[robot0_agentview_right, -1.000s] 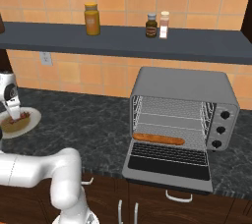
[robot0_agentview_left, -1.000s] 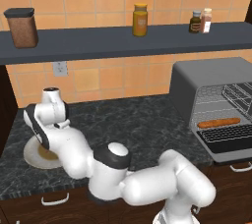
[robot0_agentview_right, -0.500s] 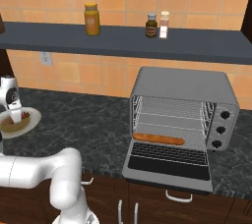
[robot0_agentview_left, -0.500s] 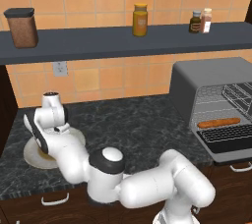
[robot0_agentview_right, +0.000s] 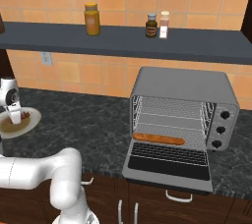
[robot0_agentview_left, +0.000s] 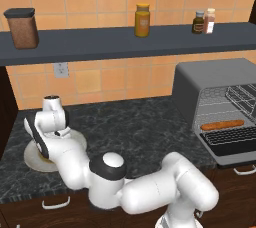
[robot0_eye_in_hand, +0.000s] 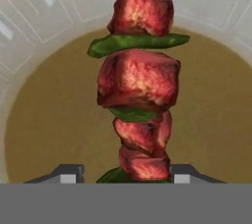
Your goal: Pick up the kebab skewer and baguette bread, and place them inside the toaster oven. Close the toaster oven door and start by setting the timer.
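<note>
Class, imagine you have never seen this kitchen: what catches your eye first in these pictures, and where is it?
Probably the kebab skewer, red meat chunks and green pepper filling the hand view, lying on a tan plate with the gripper straddling its lower end. Next comes the toaster oven at the counter's right, its toaster oven door folded down and the baguette bread lying on the rack.

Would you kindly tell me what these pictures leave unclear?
- Pincer grip: hand view; tips flank the kebab skewer, contact cut off by the bottom edge.
- Plate: left base view; arm covers most of it.
- Toaster oven timer: left base view; right edge crops it.
</note>
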{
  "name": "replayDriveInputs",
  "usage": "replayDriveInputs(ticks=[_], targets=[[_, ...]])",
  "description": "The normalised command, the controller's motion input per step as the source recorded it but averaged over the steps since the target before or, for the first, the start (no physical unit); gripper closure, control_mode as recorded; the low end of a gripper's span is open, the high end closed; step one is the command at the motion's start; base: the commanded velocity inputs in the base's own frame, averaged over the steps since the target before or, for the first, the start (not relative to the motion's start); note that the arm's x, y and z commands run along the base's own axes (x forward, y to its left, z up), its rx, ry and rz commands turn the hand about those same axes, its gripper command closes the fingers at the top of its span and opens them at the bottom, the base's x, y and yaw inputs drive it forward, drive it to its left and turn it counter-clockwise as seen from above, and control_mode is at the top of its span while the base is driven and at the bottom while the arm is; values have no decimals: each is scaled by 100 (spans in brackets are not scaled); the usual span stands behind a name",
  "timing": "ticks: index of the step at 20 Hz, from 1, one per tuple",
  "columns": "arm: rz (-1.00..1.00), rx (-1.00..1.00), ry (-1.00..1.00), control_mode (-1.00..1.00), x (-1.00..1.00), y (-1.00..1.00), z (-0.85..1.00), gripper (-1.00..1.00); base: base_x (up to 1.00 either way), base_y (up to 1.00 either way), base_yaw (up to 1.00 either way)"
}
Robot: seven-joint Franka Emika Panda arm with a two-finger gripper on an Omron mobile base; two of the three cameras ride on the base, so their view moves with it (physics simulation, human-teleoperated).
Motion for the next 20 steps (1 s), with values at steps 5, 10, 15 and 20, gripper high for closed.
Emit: replayDriveInputs(ticks=[5, 10, 15, 20], targets=[[-1, 0, 0, -100, -34, -41, 0, 100, 0, 0, 0], [0, 4, -3, -100, -62, -97, 64, 100, 0, 0, 0], [0, 1, -9, -100, -79, -100, 96, 100, 0, 0, 0], [2, 0, -6, -100, -76, -100, 73, 100, 0, 0, 0]])
